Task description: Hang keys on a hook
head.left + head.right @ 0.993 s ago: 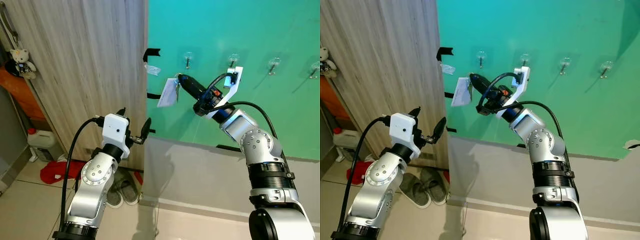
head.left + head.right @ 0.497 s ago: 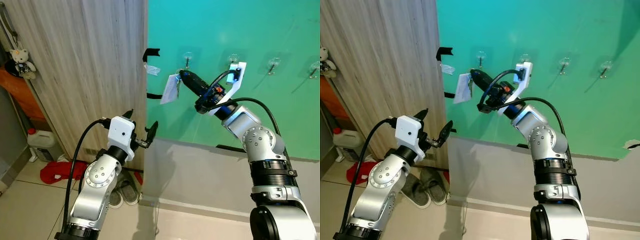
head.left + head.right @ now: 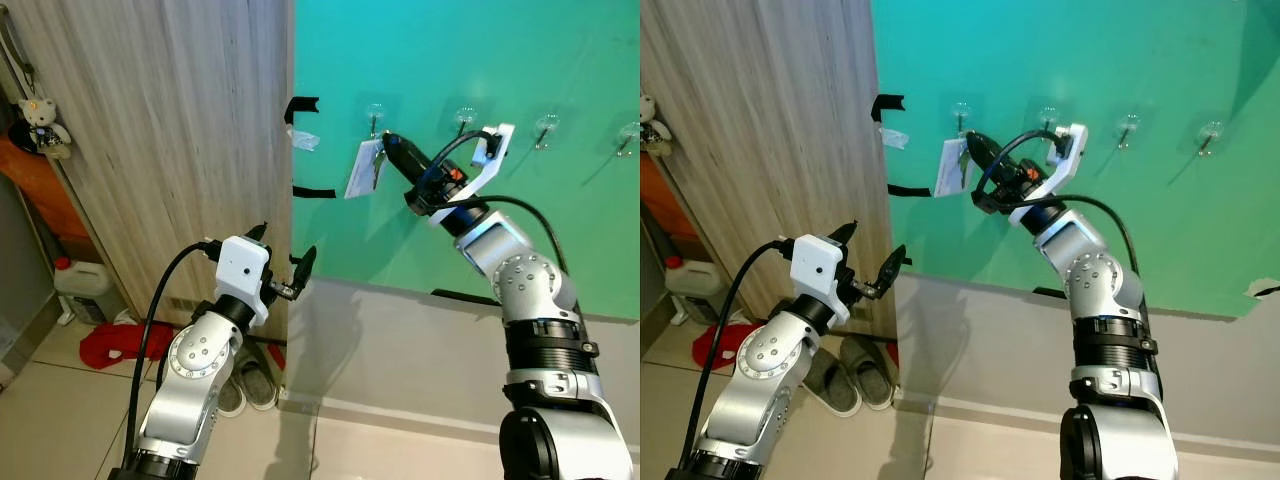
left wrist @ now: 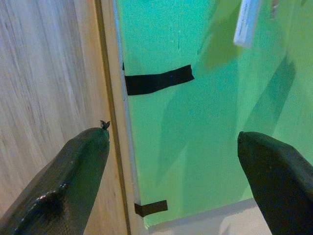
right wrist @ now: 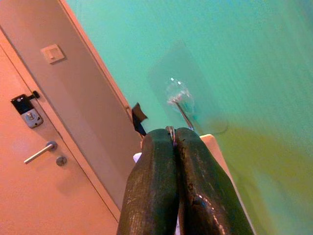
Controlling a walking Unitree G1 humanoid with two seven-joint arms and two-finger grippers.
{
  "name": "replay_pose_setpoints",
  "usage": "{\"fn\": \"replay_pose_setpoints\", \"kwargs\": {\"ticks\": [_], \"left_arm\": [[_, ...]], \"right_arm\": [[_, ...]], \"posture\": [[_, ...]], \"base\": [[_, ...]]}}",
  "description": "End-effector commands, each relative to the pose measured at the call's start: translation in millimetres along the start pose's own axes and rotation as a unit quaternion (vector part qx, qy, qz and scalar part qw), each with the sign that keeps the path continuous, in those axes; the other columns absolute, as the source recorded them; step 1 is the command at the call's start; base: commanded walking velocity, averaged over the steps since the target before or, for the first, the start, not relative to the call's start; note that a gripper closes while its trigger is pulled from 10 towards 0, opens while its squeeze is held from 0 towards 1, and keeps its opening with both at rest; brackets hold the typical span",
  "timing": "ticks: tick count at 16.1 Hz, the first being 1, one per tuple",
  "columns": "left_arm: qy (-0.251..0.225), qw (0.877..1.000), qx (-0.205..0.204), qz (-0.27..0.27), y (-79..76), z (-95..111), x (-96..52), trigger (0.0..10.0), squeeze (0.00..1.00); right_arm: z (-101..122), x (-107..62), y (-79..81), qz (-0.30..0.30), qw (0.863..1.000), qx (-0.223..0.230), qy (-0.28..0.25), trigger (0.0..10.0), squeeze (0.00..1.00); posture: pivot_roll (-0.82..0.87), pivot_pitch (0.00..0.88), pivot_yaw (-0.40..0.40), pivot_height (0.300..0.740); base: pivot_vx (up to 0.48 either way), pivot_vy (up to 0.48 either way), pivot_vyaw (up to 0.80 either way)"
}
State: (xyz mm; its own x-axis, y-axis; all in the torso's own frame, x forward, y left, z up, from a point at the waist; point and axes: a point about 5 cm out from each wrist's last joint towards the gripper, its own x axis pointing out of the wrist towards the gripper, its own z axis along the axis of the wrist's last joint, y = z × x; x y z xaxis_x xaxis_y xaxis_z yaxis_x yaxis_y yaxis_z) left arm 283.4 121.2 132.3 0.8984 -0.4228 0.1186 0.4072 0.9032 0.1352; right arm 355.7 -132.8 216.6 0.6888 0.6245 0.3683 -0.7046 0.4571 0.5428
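Right gripper: the right gripper (image 3: pixel 392 147) is raised to the green wall (image 3: pixel 480 60), fingers pressed together on the key ring, whose wire shows between the tips in the right wrist view.
Keys: the keys (image 3: pixel 376 165) with a white tag (image 3: pixel 360 170) hang from the fingertips, just below the leftmost hook (image 3: pixel 374 121), at about 6 o'clock from it.
Handling: likely light and loose; the tag and keys will swing freely, while the thin metal ring is stiff and could slip. The ring itself looks like the right place to pinch.
Left gripper: the left gripper (image 3: pixel 280 268) hovers low by the wooden door (image 3: pixel 150 120), fingers spread, holding nothing.
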Motion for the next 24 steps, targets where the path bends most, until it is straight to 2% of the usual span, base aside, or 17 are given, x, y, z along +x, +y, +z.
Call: {"fn": "replay_pose_setpoints", "kwargs": {"ticks": [1, 6, 9, 10, 12, 13, 16, 20, 21, 24], "left_arm": [[-0.002, 1.0, -0.004, -0.007, -2.2, 1, 1.1, 10.0, 0.0], [0.0, 1.0, -0.008, -0.007, -3.3, 0, 1.1, 10.0, 0.0], [0.003, 1.0, -0.013, -0.006, -3.7, -1, 0.3, 10.0, 0.0], [0.003, 1.0, -0.014, -0.005, -3.7, -1, 0.1, 10.0, 0.0], [0.004, 1.0, -0.015, -0.005, -3.6, -1, 0.4, 10.0, 0.0], [0.004, 1.0, -0.015, -0.005, -3.5, -2, -0.1, 10.0, 0.0], [0.004, 1.0, -0.015, -0.007, -3.1, -2, -0.8, 10.0, 0.0], [0.005, 1.0, -0.016, -0.012, -4.4, -2, -0.1, 10.0, 0.0], [0.002, 0.999, -0.019, -0.025, -6.4, -2, 0.9, 10.0, 0.0], [-0.026, 0.998, -0.013, -0.048, -8.3, 4, 1.1, 10.0, 0.0]], "right_arm": [[7, 2.9, 1.5, 0.003, 1.0, -0.003, -0.014, 10.0, 0.0], [-5, 9.7, 1.3, 0.005, 0.999, 0.043, 0.008, 10.0, 0.0], [-10, 8.5, -7.5, -0.023, 0.995, 0.091, 0.016, 10.0, 0.0], [-12, 7.5, -9.2, -0.029, 0.995, 0.091, 0.019, 10.0, 0.0], [-19, 5.4, -5.7, -0.017, 0.999, 0.022, 0.044, 10.0, 0.0], [-21, 6.2, 1.3, 0.001, 0.998, -0.041, 0.056, 10.0, 0.0], [-19, 4.4, 18.1, 0.053, 0.991, -0.1, 0.064, 10.0, 0.0], [-7, 2.3, 20.8, 0.058, 0.991, -0.109, 0.043, 10.0, 0.0], [1, 2.6, 18.7, 0.048, 0.994, -0.098, 0.02, 10.0, 0.0], [10, 4.3, 15.4, 0.036, 0.997, -0.067, -0.007, 10.0, 0.0]], "posture": [[0.09, 0.0, -0.048, 0.74], [0.1, 0.0, -0.056, 0.74], [0.1, 0.0, -0.061, 0.74], [0.1, 0.0, -0.062, 0.74], [0.1, 0.0, -0.061, 0.74], [0.1, 0.0, -0.06, 0.74], [0.1, 0.0, -0.058, 0.74], [0.09, 0.0, -0.053, 0.74], [0.09, 0.0, -0.049, 0.74], [0.09, 0.0, -0.045, 0.74]], "base": [[0.0, 0.0, 0.0], [0.0, 0.0, 0.0], [0.0, 0.0, 0.0], [0.0, 0.0, 0.0], [0.0, 0.0, 0.0], [0.0, 0.0, 0.0], [0.0, 0.0, 0.0], [0.0, 0.0, 0.0], [0.0, 0.0, 0.0], [0.0, 0.0, 0.0]]}}
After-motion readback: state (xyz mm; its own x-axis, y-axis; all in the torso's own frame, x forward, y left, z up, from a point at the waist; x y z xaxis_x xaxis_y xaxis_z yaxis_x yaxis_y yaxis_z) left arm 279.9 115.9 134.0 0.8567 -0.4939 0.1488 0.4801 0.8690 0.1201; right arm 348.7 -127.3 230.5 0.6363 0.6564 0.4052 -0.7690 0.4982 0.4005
